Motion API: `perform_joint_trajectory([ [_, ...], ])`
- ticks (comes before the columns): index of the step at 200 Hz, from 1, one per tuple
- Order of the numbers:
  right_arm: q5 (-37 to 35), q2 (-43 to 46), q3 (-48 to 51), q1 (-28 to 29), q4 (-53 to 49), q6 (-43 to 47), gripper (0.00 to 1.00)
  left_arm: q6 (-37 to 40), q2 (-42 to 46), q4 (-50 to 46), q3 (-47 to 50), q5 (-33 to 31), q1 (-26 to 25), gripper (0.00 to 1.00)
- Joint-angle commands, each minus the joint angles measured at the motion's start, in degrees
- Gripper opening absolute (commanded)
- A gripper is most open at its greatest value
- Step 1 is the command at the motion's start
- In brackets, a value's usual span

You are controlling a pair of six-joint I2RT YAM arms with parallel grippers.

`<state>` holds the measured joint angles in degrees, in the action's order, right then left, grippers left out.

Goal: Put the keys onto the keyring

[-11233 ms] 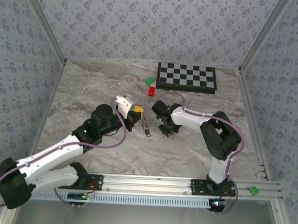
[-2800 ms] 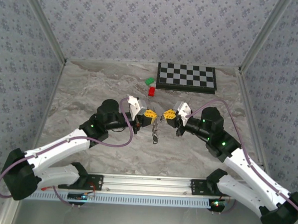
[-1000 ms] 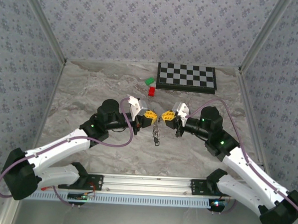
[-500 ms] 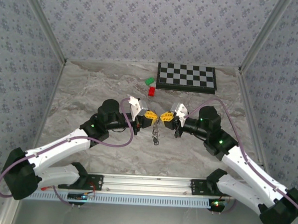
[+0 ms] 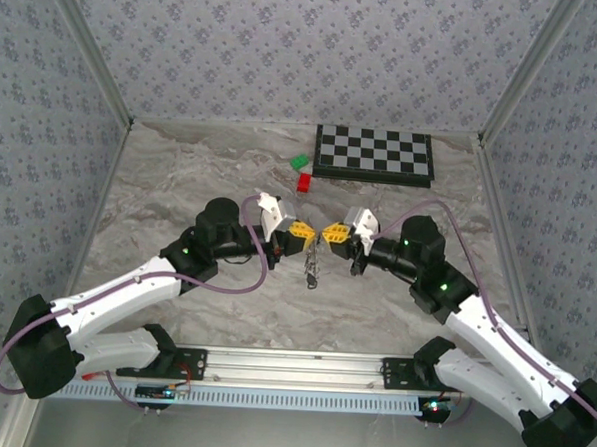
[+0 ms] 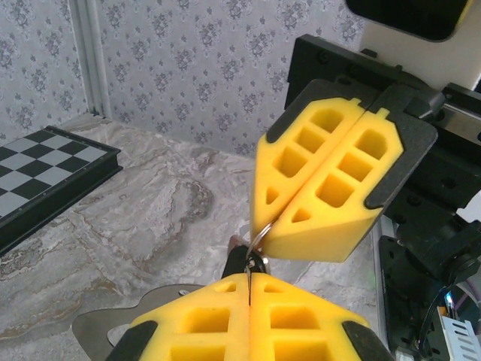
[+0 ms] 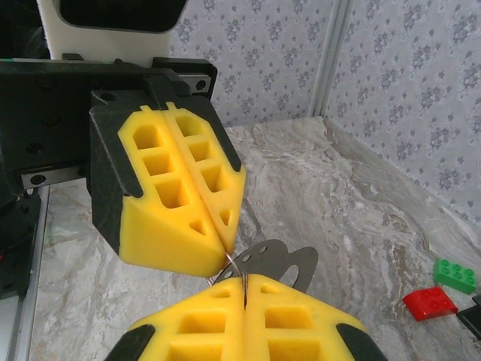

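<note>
Spanning the enclosure floor: marbled bench. At its far edge: chessboard, well apart from the work. Raised over mid-bench, tip to tip: left tool and right tool, each with yellow pads pressed fully together, each seemingly pinching the thin wire of the keyring between them. Just beside the chessboard: red block, green block. Hanging just beneath the tools: keys, count unclear. Step in hand, as judged: working a key along the ring's coil. Handling advice: hold both pinches firm, turn slowly, avoid pulling apart or losing the wire.
</note>
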<state>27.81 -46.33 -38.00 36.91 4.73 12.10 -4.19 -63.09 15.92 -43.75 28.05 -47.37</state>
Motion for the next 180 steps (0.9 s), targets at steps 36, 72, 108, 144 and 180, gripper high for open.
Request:
perform_joint_trajectory([
  [36, -1.8, 3.3, 10.4, 0.2, 24.3, -2.7, 0.00, 1.7, 2.1, -0.1, -2.5, 0.3, -0.3, 0.00],
  [72, -0.6, 4.0, 8.6, -0.2, 21.3, -1.0, 0.00, 7.3, 2.0, -7.1, -6.1, 3.2, 0.1, 0.00],
  [108, -0.4, 4.5, 5.3, -0.2, 12.8, 3.2, 0.00, 10.7, -0.1, -11.2, -8.6, 6.7, 2.0, 0.00],
  [144, 0.0, 4.0, 2.1, -0.1, 4.4, 8.4, 0.00, 10.5, 1.1, -9.4, -6.3, 6.3, 3.3, 0.00],
  [180, 1.7, 2.7, 1.1, 0.1, 2.3, 9.7, 0.00, 10.4, 2.1, -8.9, -4.9, 5.9, 3.3, 0.00],
])
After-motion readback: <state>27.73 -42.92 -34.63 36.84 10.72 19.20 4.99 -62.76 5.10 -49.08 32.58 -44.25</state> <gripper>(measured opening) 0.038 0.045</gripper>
